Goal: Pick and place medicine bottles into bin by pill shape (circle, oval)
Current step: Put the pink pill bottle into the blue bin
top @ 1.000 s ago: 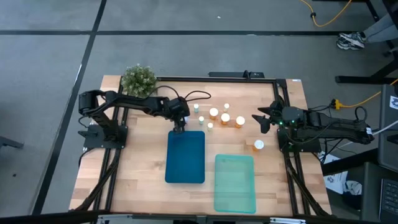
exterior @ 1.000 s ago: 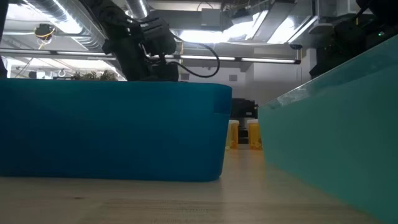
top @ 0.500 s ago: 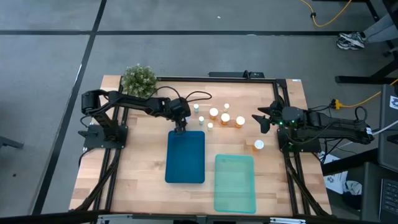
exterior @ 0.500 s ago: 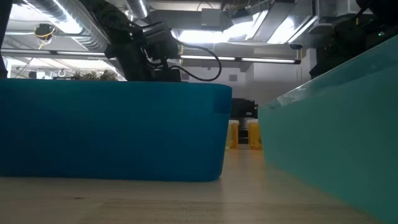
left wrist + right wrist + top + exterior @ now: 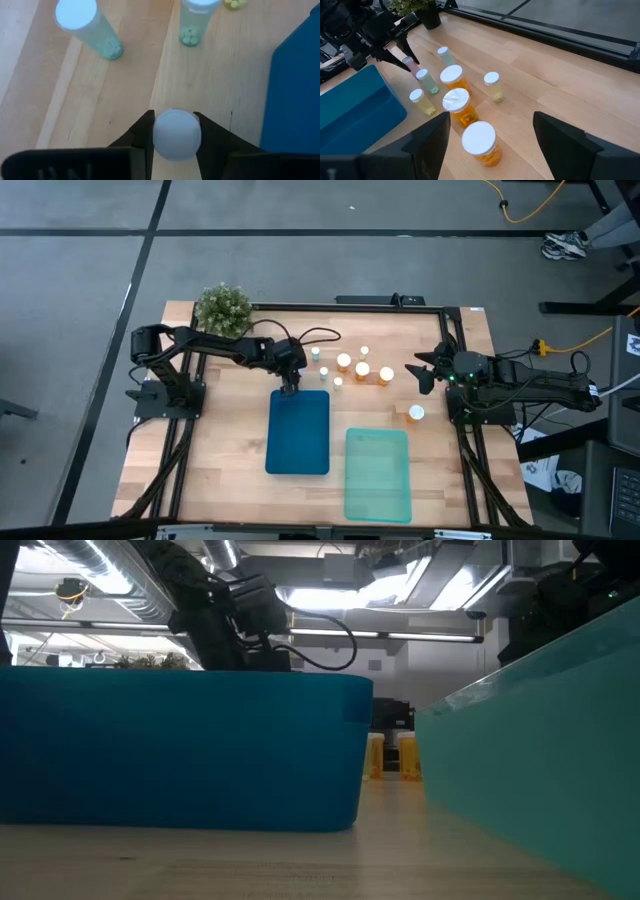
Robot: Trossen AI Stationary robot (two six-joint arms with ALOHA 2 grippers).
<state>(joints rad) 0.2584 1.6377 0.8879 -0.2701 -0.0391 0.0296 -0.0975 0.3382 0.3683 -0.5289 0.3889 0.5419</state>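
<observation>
the left gripper (image 5: 173, 137) is pinching one white-capped bottle (image 5: 176, 135) between its fingers (image 5: 141, 131), positioned over the tabletop (image 5: 230, 430) just beside the far edge of the dark blue bin (image 5: 298, 432). no bottle can be seen inside the dark blue bin or the teal bin (image 5: 377, 474) in the high view, so the sorting appears to be at its start, with this bottle likely the first in hand. the remaining bottles stand upright in a cluster (image 5: 352, 367) behind the bins, some pale and small, some orange-bodied and larger, and one more bottle (image 5: 416, 414) stands apart near the right arm. the right gripper (image 5: 420, 373) waits beside the cluster with its fingers spread, holding nothing. judged remaining work: release the held bottle into its bin, then sort every bottle left on the tabletop.
</observation>
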